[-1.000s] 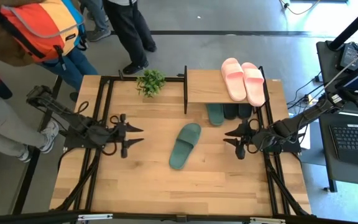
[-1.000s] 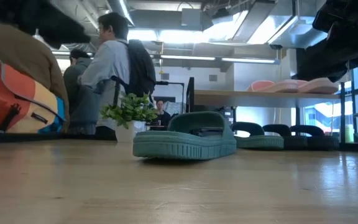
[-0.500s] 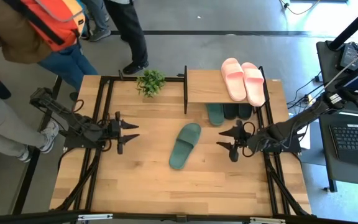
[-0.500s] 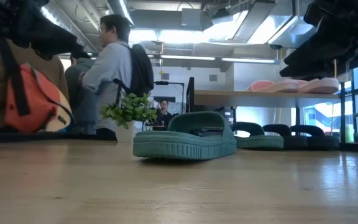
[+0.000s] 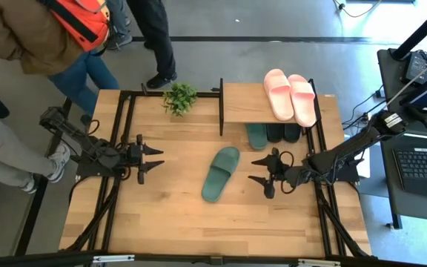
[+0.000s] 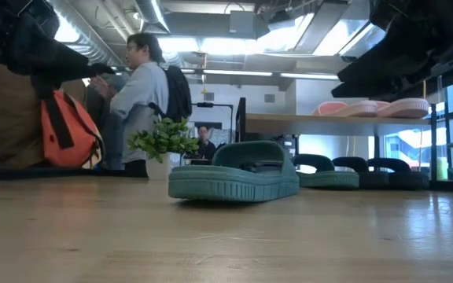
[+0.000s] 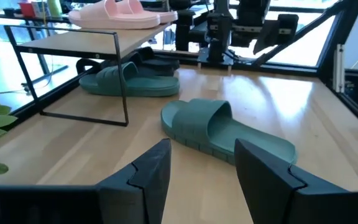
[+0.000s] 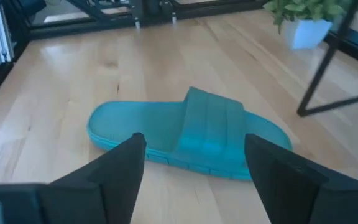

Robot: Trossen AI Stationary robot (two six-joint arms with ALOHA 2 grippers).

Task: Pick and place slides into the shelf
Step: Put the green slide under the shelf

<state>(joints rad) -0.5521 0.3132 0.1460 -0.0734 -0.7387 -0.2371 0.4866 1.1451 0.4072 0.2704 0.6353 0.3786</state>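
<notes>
A muted green slide [image 5: 221, 173] lies sole down on the table's middle, also seen in the low view [image 6: 234, 174], left wrist view [image 7: 225, 130] and right wrist view [image 8: 188, 132]. The shelf [image 5: 252, 103] stands at the far edge; the pale pink pair [image 5: 290, 94] rests on its top plank. Beneath it sit the other green slide [image 5: 256, 136] and the black pair [image 5: 282, 132]. My right gripper [image 5: 259, 171] is open, just right of the loose slide, pointing at it. My left gripper [image 5: 157, 156] is open, waiting left of it.
A small potted plant [image 5: 179, 98] stands at the far edge, left of the shelf. Black frame rails [image 5: 121, 148] run along both table sides. People stand beyond the far-left corner, one with an orange bag [image 5: 87, 18]. Bare wood lies toward the near edge.
My right gripper has moved toward the table's left, closing on the loose green slide, staying open. My left gripper has barely moved. The slide has kept its place. The people behind the table have shifted.
</notes>
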